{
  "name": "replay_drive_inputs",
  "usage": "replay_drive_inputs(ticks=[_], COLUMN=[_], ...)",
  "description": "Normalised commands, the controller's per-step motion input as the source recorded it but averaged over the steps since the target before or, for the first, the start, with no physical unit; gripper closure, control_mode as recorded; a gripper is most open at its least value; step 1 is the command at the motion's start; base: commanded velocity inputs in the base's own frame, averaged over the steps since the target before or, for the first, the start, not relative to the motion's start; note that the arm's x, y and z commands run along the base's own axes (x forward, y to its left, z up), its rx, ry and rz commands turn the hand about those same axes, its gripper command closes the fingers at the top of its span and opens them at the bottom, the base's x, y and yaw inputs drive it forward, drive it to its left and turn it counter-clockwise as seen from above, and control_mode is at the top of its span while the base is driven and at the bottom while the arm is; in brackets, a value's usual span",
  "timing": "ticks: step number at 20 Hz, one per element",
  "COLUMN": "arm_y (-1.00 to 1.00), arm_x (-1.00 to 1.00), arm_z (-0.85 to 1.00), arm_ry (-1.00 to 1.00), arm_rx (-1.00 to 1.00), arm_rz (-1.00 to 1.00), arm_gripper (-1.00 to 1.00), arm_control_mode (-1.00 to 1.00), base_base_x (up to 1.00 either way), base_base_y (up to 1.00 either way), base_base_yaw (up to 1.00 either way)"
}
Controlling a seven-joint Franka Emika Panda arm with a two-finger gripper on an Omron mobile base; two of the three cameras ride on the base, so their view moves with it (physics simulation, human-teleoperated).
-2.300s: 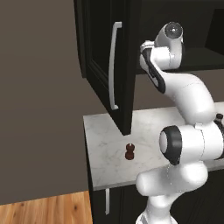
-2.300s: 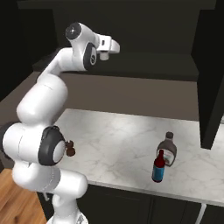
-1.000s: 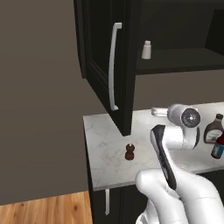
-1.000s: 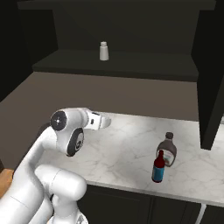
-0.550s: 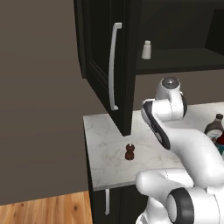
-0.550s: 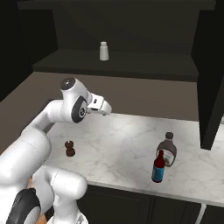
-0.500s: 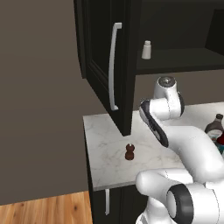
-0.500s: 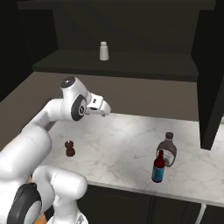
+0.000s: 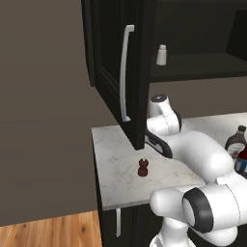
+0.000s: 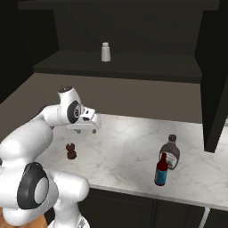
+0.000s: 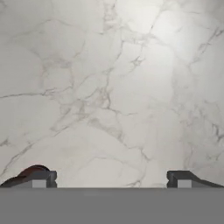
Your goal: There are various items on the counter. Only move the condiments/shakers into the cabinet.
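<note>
the dark red-brown shaker [image 10: 70, 150] stood upright on the surface [image 10: 129, 151], just below the wide-open, empty gripper [image 10: 87, 129].

Claw over the marble counter [image 10: 129, 147]
Gripper [image 10: 87, 129] open, empty; red-brown shaker [image 10: 70, 150] just below-left, whitish shaker [image 10: 105, 51] on cabinet shelf [image 10: 133, 67] above, 2 bottles [image 10: 166, 160] well right

Cabinet [image 10: 133, 71]: tapered shaker [image 10: 105, 51] on shelf. Counter [image 10: 129, 156]: knobbed shaker [image 10: 70, 150] at left; brown bottle [image 10: 170, 152] at right, small bottle [image 10: 160, 169] in front of it.
</note>
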Motion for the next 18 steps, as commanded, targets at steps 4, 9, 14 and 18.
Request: replay_drive_inputs(ticks=[4, 9, 14, 18], arm_y=[0.06, 0.08, 0.39, 0.14], arm_x=[-0.41, -0.15, 0.00, 0.04], arm_z=[-0.98, -0.54, -0.05, 0.02], arm_ry=[0.00, 0.00, 0.08, 0.15], arm_rx=[0.21, 0.32, 0.10, 0.00], arm_rz=[0.06, 0.04, 0.02, 0.00], arm_gripper=[-1.00, -1.00, -1.00, -1.00], arm_control_mode=[-1.00, -1.00, -1.00, -1.00], base_base_x=[0.00, 0.00, 0.00, 0.00], base_base_y=[0.00, 0.00, 0.00, 0.00], base_base_yaw=[0.00, 0.00, 0.00, 0.00])
